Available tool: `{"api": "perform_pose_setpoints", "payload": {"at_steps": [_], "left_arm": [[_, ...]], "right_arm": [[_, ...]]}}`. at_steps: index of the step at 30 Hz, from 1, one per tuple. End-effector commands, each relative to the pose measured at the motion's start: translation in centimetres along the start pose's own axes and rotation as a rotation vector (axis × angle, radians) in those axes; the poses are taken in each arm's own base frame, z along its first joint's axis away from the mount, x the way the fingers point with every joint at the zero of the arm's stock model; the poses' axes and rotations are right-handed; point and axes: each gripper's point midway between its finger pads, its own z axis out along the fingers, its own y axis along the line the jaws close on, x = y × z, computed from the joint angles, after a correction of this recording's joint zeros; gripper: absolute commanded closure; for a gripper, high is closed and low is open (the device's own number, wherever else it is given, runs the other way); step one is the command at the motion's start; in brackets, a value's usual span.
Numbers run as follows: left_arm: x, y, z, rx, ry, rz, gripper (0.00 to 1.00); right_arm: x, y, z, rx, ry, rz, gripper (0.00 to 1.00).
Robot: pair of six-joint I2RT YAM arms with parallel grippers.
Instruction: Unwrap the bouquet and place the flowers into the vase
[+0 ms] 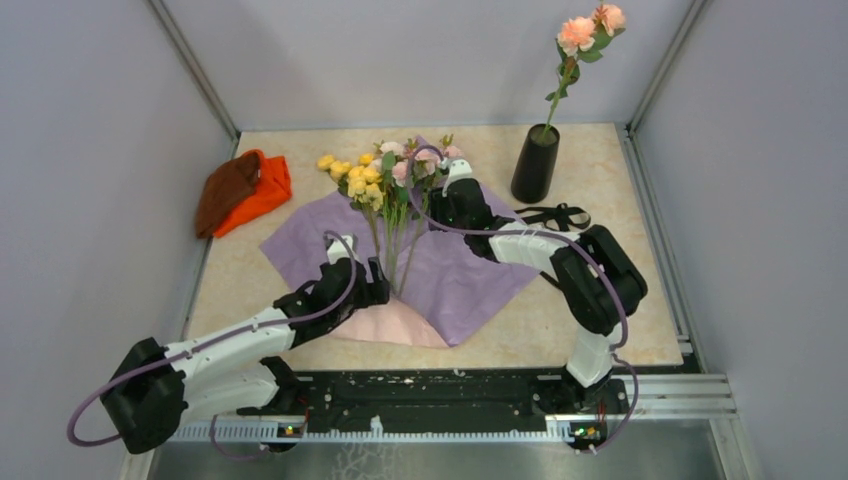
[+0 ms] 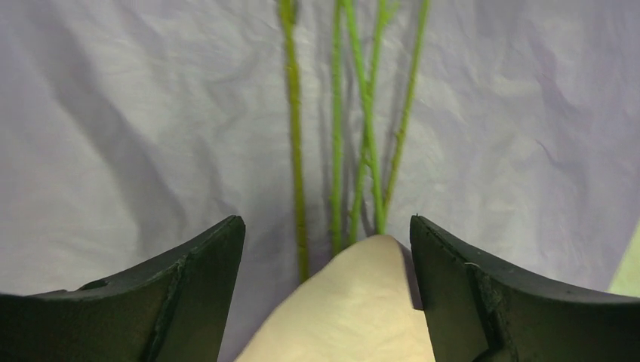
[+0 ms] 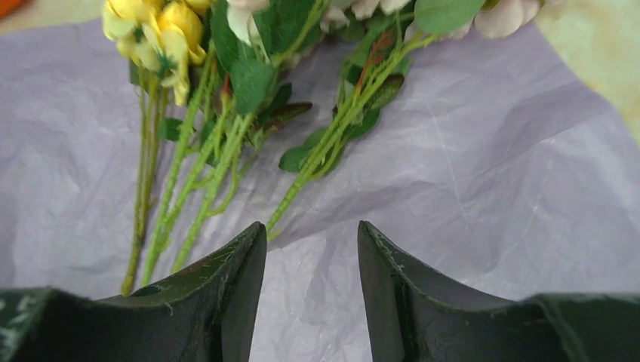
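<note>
One stem [image 1: 560, 95] stands in the vase [image 1: 535, 165]. Beside it, the left gripper [image 2: 324, 226] and right gripper [image 3: 312, 230] hover over the flowers [image 1: 385, 170], jaws spread and empty. Best to pinch one stalk alone.

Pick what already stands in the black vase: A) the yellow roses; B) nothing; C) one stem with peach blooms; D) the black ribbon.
C: a single stem with peach blooms rises from the vase, while the yellow roses lie on the lilac paper and the ribbon lies beside the vase.
</note>
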Motion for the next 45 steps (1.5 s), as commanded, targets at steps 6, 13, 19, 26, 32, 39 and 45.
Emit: {"api": "perform_pose_setpoints", "payload": {"at_steps": [6, 13, 19, 26, 32, 39, 45], "left_arm": [[-5.4, 4.6, 1.1, -0.355, -0.172, 0.014, 0.12], [-6.8, 5.5, 3.1, -0.374, -0.155, -0.012, 0.12], [-6.6, 8.3, 2.4, -0.461, -0.139, -0.043, 0.12], [-4.7, 10.0, 2.5, -0.483, -0.079, -0.088, 0.12], [-3.6, 9.9, 3.2, -0.469, -0.037, -0.097, 0.13], [-2.0, 10.7, 4.9, -0.47, 0.02, -0.117, 0.13], [-1.5, 10.7, 6.7, -0.435, 0.051, -0.152, 0.14]], "right_arm": [[2.4, 2.1, 3.0, -0.084, 0.081, 0.016, 0.53], [3.2, 5.2, 3.8, -0.114, 0.116, -0.039, 0.65], [4.8, 4.5, 3.3, -0.086, 0.151, -0.042, 0.8], [5.6, 2.0, -0.2, -0.005, 0.143, -0.04, 0.91], [7.3, 0.1, -2.6, 0.05, 0.18, -0.052, 1.0], [8.7, -0.8, -2.5, 0.089, 0.222, -0.071, 1.0], [9.8, -1.5, -1.5, 0.124, 0.245, -0.093, 1.0]]}}
